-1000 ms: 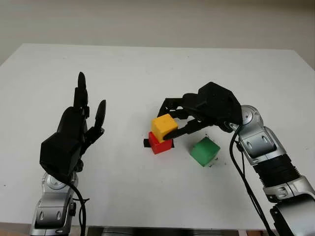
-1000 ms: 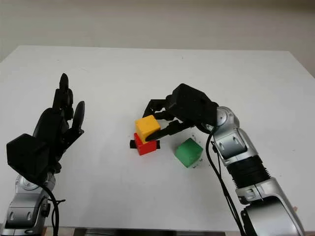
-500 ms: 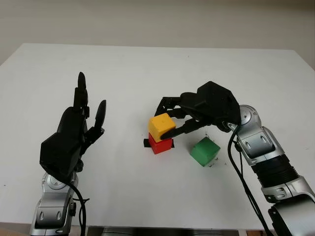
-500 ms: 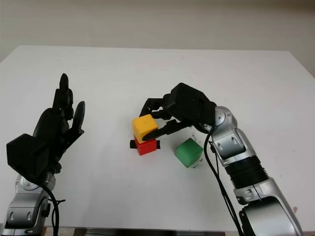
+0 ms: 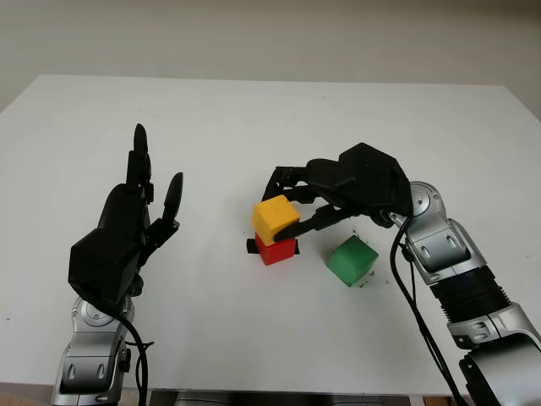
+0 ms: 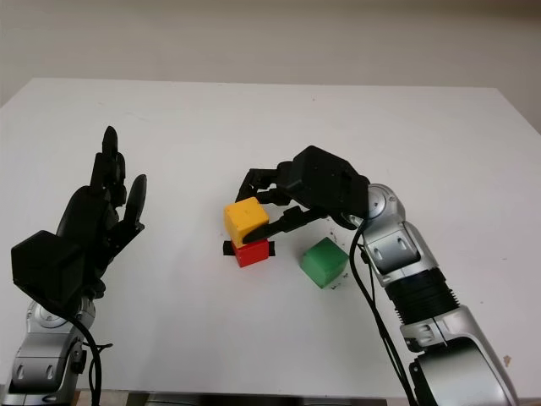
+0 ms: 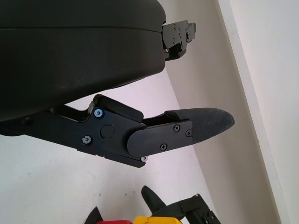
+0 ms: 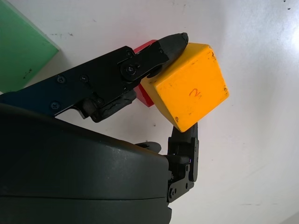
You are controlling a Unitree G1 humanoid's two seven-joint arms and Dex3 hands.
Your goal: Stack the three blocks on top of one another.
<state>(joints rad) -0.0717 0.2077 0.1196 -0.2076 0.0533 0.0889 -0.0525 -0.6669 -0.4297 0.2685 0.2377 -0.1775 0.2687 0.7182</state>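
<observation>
1. Left eye view: the bench [image 5: 279, 110] carries a green block [image 5: 352, 260], apart from the red block [image 5: 274, 249].
2. Left hand [image 5: 127, 228], open, is raised at the left.
3. Right hand [image 5: 296, 207] pinches the tilted yellow block [image 5: 275, 218] over red; it should be levelled and squared before release.

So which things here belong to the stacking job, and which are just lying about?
Job:
- yellow block, held by the right robot hand over the red one
- red block
- green block, beside them on the table

Lying about:
- black strip under the red block
- left robot hand, open, raised
</observation>
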